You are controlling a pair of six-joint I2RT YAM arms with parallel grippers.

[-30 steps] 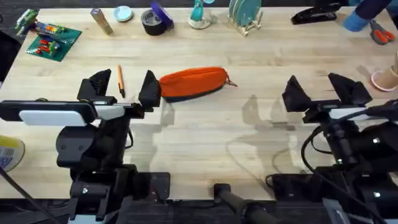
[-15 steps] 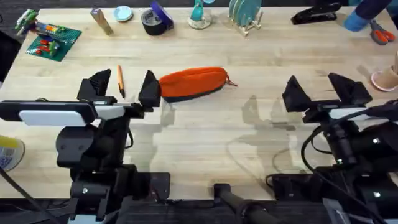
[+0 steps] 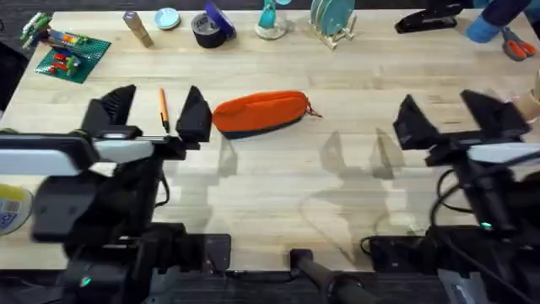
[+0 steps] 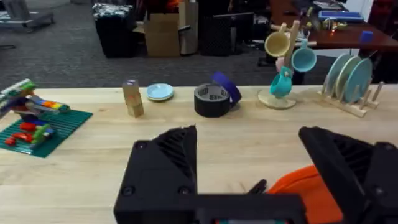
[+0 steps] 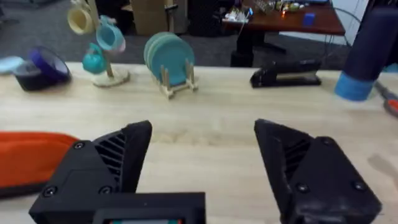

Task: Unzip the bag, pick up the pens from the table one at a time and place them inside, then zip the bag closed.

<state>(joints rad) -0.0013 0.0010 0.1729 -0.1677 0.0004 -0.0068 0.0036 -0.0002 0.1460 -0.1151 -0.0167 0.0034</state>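
The orange bag (image 3: 260,111) lies on the table (image 3: 278,181) left of centre, zipper pull at its right end; it also shows as an orange shape (image 4: 301,190) behind my left fingers and as an orange bag end (image 5: 31,158) in the right wrist view. One orange pen (image 3: 164,108) lies just left of the bag, between the left fingers. My left gripper (image 3: 157,114) hovers open over that pen, its right finger close to the bag's left end. My right gripper (image 3: 454,121) is open over bare table far right of the bag, holding nothing.
Along the far edge stand a green brick plate with toy bricks (image 3: 72,52), a wooden block (image 3: 137,28), a small blue dish (image 3: 167,18), a tape roll (image 3: 209,29), a mug tree (image 3: 270,19), a plate rack (image 3: 332,21), a stapler (image 3: 430,20) and scissors (image 3: 516,44).
Both arms have moved slightly upward; the left fingers now sit higher above the table around the pen, the right gripper has risen too. Bag and pen have not moved.
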